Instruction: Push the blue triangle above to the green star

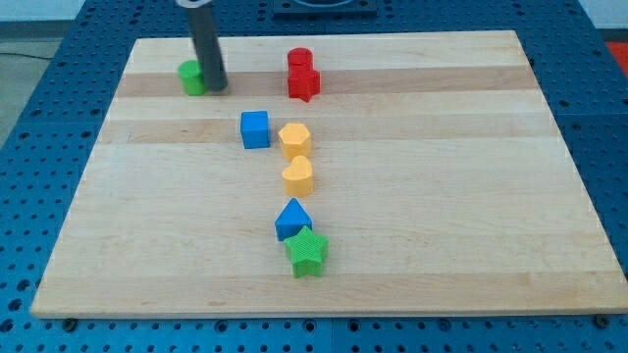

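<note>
The blue triangle is found touching the green star, just above it toward the view's top; the placement is judged essentially met. My tip is seen well apart, against a green block near the board's top. No jaws are fitted.

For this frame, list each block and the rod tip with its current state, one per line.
blue triangle: touching green star, just above it
green star: flat, near the view's bottom
yellow heart: touching yellow hexagon, above triangle
yellow hexagon: beside blue cube
blue cube: flat
red blocks: paired, touching
green block: against my tip
my tip: far from triangle
</note>
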